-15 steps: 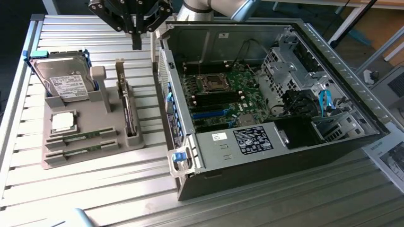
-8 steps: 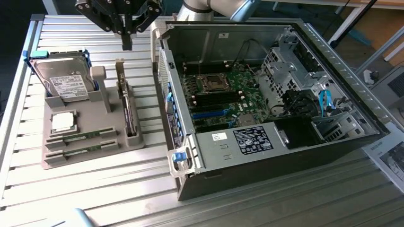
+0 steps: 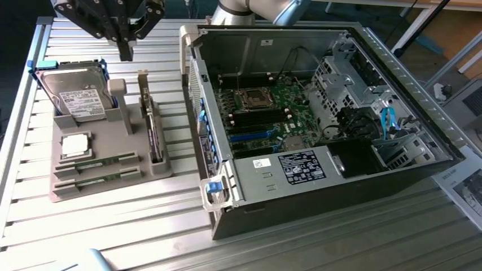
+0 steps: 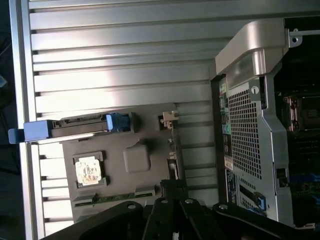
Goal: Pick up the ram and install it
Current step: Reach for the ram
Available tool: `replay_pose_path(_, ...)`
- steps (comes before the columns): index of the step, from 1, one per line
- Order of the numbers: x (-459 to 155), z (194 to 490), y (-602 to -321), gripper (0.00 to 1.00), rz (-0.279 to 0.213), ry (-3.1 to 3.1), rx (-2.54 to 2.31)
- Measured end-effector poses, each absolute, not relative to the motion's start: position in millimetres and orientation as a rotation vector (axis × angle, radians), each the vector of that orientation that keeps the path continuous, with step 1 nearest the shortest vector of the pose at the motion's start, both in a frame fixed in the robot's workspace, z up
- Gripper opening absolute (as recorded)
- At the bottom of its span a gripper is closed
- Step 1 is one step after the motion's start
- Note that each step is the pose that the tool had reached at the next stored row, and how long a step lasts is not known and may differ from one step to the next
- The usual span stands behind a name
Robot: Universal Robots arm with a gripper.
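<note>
Two green ram sticks stand on edge in the front slots of the grey holder; one of these sticks also appears in the wrist view, next to the black gripper body. My gripper hangs shut with nothing in it, above the far end of the holder beside the hard drive, well away from the ram. Its fingers point down over the holder's edge. The open computer case lies at the exterior view's right with its motherboard exposed.
A square silver processor sits in the holder, and a thin board stands on edge in its side slot. The case wall rises close to the holder. Ribbed metal table runs in front.
</note>
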State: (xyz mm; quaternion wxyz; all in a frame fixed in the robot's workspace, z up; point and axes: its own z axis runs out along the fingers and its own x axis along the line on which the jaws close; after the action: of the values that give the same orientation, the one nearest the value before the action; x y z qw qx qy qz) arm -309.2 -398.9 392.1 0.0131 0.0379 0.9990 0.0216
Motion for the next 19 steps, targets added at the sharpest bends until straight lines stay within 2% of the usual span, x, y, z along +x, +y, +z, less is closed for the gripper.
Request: replay_pose_path(19, -372, 391, -399, 0.10, 0.067, 3.112, 0.119)
